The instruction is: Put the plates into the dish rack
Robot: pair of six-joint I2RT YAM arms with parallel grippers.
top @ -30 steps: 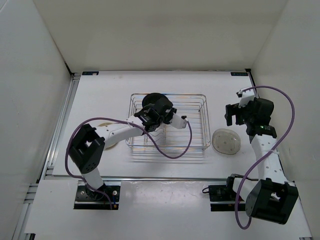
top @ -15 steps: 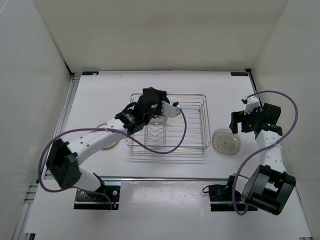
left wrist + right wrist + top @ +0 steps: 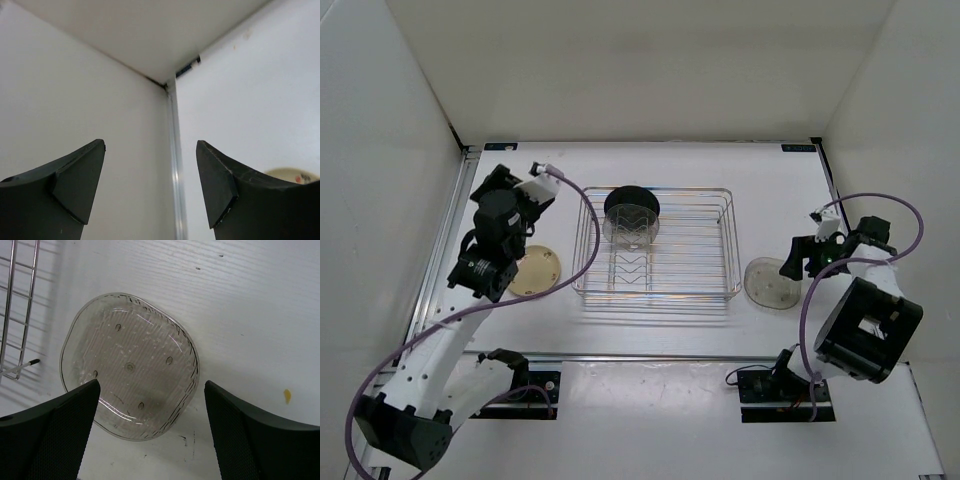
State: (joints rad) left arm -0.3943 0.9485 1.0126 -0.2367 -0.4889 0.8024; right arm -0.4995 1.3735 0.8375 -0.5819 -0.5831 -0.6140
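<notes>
Four plates counted. Two sit in the single dish rack point(image 3: 731, 245), far-left end: black plate point(image 3: 632, 199), clear plate point(image 3: 630, 228). Two lie on the bench point(image 3: 660, 165): cream plate point(image 3: 535, 270) left of the rack, second clear plate point(image 3: 130, 365) right. Left tool point(image 3: 151, 145) gapes empty; right tool point(image 3: 151, 390) gapes empty over the second clear plate.

Dish rack point(image 3: 700, 260) holds black plate point(image 3: 632, 200) and clear plate point(image 3: 628, 227) standing; cream plate point(image 3: 534, 270), other clear plate point(image 3: 772, 284) flank it.

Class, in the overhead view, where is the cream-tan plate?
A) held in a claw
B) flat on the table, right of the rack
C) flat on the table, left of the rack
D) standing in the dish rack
C: the cream-tan plate lies flat just left of the dish rack.
</notes>
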